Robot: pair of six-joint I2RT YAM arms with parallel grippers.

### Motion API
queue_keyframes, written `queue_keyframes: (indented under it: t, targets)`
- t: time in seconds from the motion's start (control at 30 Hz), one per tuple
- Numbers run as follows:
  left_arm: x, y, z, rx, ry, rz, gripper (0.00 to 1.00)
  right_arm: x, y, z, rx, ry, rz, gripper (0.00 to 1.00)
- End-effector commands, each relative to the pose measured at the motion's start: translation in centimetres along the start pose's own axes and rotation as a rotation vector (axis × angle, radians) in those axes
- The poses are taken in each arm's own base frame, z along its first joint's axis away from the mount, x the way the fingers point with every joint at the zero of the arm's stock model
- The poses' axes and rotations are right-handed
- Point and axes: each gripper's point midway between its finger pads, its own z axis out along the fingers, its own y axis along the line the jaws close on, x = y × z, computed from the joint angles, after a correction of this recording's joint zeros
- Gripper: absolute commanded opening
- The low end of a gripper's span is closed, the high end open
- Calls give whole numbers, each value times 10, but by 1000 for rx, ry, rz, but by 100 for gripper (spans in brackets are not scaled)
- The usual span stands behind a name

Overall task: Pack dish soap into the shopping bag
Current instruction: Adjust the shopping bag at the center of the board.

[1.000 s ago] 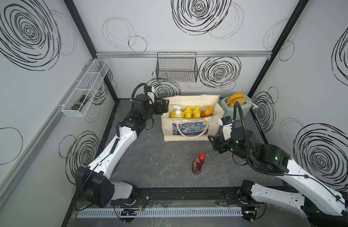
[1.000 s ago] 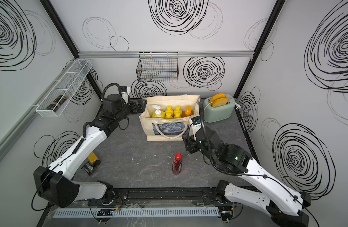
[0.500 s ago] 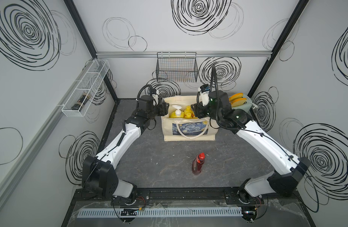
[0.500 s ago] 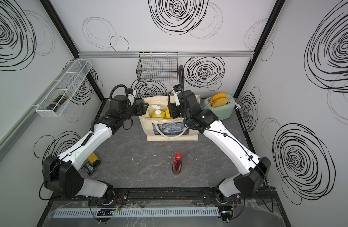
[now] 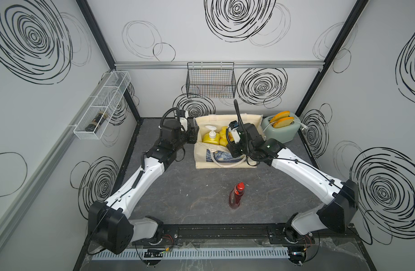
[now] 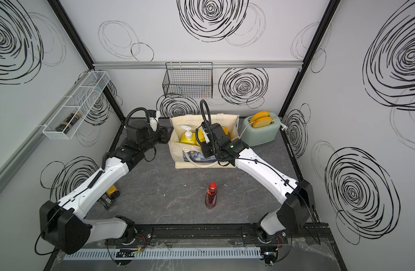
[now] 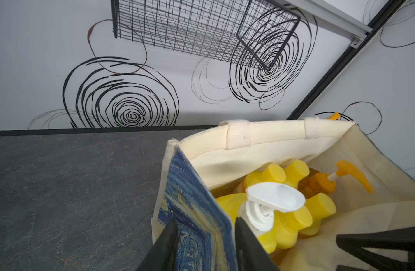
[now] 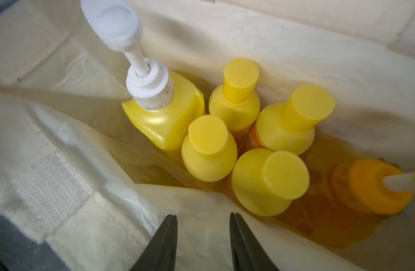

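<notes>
In both top views the right arm (image 5: 302,171) hid much of the shopping bag (image 5: 203,162); the red bottle (image 5: 236,196) stood alone on the tabletop (image 5: 190,187) — in a top view a yellow item (image 6: 112,190) lay half hidden under the left arm (image 6: 103,173). Left wrist: the left tool (image 7: 205,220) straddled the bag's printed wall, grip unclear. Right wrist: the right tool (image 8: 202,214) stood narrowly apart at the cream rim, grip unclear, the orange pump bottle (image 8: 370,187) cut off.
</notes>
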Motion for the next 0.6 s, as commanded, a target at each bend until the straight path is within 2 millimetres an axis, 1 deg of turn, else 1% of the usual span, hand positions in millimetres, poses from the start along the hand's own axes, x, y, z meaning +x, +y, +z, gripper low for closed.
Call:
queue_keyframes:
  t: [0.0, 0.03, 0.1, 0.17, 0.27, 0.37, 0.4, 0.47, 0.53, 0.57]
  targets:
    - [-22, -5, -18, -13, -118, 31, 47, 11, 16, -13, -44, 2, 0, 42]
    - [-17, -3, -19, -16, -114, 28, 52, 14, 19, -13, -50, 4, -3, 42]
    - [-8, 2, -22, -34, -101, 16, 65, 22, 23, -13, -60, 12, -1, 42]
    - [5, 6, -24, -42, -83, -5, 72, 26, 28, -15, -76, 8, 3, 42]
    - [30, 8, -24, -27, -64, -52, 75, 26, 36, -22, -119, 1, 14, 42]
    - [35, 7, -22, -14, -62, -104, 75, 20, 41, -33, -150, -5, 16, 42]
    - [35, 3, -22, -4, -61, -114, 75, 16, 40, -38, -144, -11, 13, 42]
    - [36, -5, -25, 9, -68, -147, 74, 5, 28, -52, -101, -45, 19, 43]
    - [39, -12, -28, 1, -72, -151, 74, -14, 7, -72, -64, -95, 49, 45]
    - [40, -15, -30, -4, -74, -156, 74, -26, -5, -84, -55, -132, 72, 47]
